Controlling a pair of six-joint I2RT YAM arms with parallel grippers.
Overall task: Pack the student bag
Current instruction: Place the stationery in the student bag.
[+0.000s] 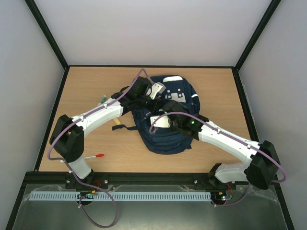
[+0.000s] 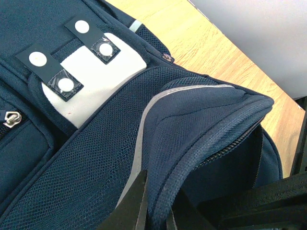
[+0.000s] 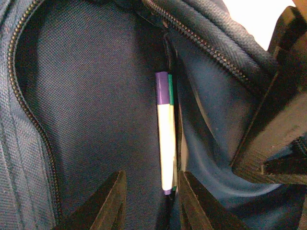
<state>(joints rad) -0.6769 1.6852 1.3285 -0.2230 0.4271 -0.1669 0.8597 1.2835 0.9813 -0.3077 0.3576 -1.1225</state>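
The navy student bag [image 1: 165, 140] lies in the middle of the table, its main zip open. My left gripper [image 1: 149, 92] is shut on the edge of the bag's opened flap [image 2: 192, 124] and holds it up; its fingertips [image 2: 160, 203] pinch the seam beside the grey stripe. The white-grey patch with dots [image 2: 91, 91] shows to the left. My right gripper [image 1: 169, 116] reaches into the opening. In the right wrist view it [image 3: 149, 191] is open and empty. A white marker with a purple cap [image 3: 165, 139] lies inside the bag just beyond its fingers, with a green-capped one [image 3: 171, 86] behind it.
A red-capped marker [image 1: 96, 156] lies on the wooden table near the left arm's base. A green-tipped pen [image 1: 103, 100] lies at the left, and a small tan piece [image 1: 117, 123] sits beside the bag's strap. Black frame rails border the table [image 1: 216, 91].
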